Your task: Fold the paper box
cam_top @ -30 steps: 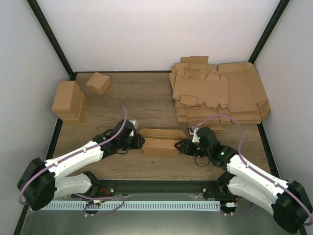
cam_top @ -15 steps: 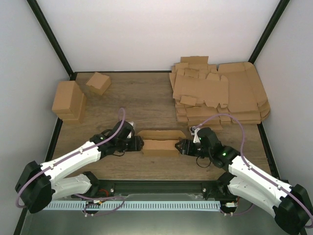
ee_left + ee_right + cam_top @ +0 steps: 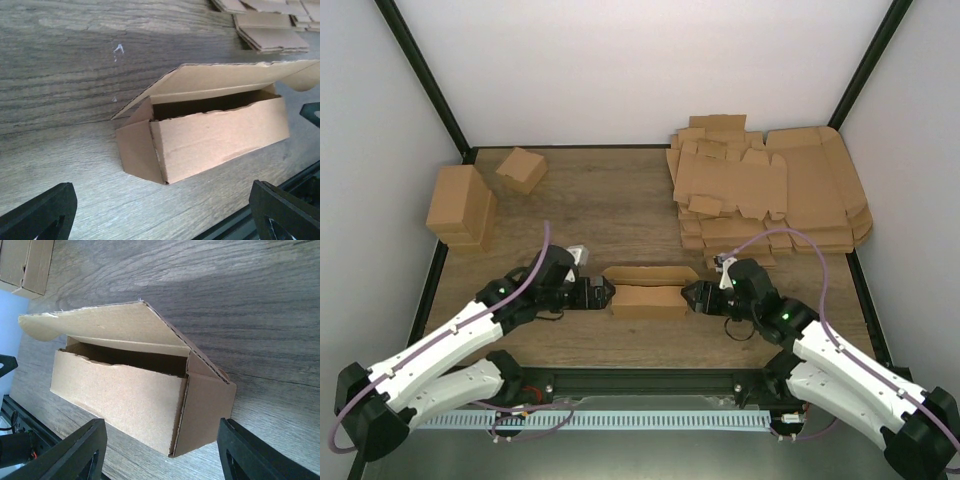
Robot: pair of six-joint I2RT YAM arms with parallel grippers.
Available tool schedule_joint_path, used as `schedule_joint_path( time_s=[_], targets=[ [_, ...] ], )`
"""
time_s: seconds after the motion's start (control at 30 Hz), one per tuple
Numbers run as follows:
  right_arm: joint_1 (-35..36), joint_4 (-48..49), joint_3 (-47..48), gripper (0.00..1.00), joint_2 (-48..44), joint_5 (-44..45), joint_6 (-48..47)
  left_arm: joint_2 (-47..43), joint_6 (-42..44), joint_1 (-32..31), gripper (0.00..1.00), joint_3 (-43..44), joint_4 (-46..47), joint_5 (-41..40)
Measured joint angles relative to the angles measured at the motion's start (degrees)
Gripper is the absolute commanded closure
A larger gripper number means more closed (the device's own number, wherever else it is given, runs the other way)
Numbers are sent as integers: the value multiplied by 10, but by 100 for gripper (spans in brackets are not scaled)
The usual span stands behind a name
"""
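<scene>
Two grippers face each other across the box [image 3: 645, 298], which lies near the front middle of the table [image 3: 620, 200], its long side running left to right. The left gripper [image 3: 606, 293] sits at the box's left end with its fingers [image 3: 42, 215] spread wide. From the left wrist we see one finger in each bottom corner, with the box ahead of them and apart from both. It holds nothing. The right gripper [image 3: 687, 294] sits at the right end, its fingers [image 3: 75, 452] also apart, though less widely. From the right wrist the box's near end lies between them. The finger on the right of that view comes close to the end's lower corner, and we cannot tell whether they touch. Nothing is clamped there either.

The box is a small brown oblong, standing on its base with the top open. Its front wall [image 3: 220, 135] is upright with a slightly ragged upper edge, and the inside is dark. The lid [image 3: 220, 80] is hinged on the far wall and leans back, away from the arms, with a rounded corner at one end. At each end a panel [image 3: 205, 410] is folded across, bulging out a little.

Several flat cardboard sheets [image 3: 770, 195] are stacked at the far right of the table. At the far left stand other brown boxes [image 3: 460, 205], well apart from ours.
</scene>
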Motion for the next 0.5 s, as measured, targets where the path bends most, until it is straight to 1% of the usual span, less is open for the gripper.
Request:
schedule_joint_path(
  time_s=[0.17, 0.43, 0.5],
  targets=[
    [0, -7, 10, 33, 4, 1, -15, -10, 25, 0, 0, 17, -12, 3],
    [0, -23, 14, 32, 0, 3, -22, -4, 57, 0, 0, 43, -16, 5],
    [0, -23, 15, 32, -1, 3, -22, -4, 64, 0, 2, 44, -16, 5]
  ],
)
